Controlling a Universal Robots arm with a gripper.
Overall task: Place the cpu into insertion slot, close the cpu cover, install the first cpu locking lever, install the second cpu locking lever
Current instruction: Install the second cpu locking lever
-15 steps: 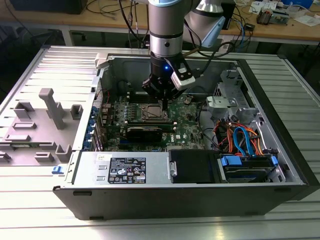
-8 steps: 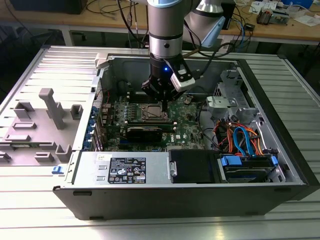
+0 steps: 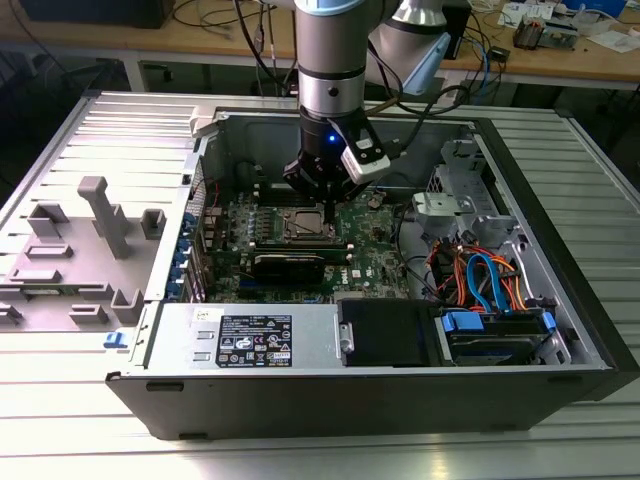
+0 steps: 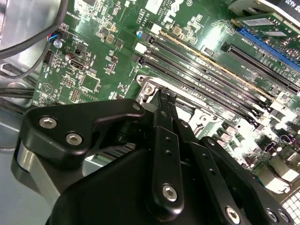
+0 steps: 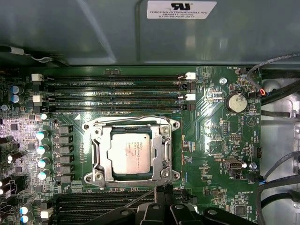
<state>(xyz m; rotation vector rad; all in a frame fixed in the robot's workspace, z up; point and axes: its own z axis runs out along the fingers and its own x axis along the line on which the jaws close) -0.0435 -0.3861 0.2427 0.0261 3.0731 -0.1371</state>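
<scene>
The cpu (image 5: 130,152), a silver-grey square, lies flat in the insertion slot (image 5: 131,183) on the green board. The cpu cover (image 5: 161,149) is down over it, its metal frame lying around the chip's edges. My gripper (image 5: 164,191) hangs at the socket's edge nearest the long black slots, and its black fingers are shut tip to tip with nothing visible between them. In the second wrist view the gripper (image 4: 164,96) points at the socket's silver corner (image 4: 149,88). In the exterior view the gripper (image 3: 322,195) hangs just above the socket (image 3: 303,226) inside the open case.
Long black memory slots (image 5: 117,86) run along one side of the socket, and more black slots (image 5: 103,204) lie by my fingers. A coin battery (image 5: 236,102) and black cables (image 5: 281,93) sit off to one side. Drive bays with orange and blue cables (image 3: 480,280) fill the case's right.
</scene>
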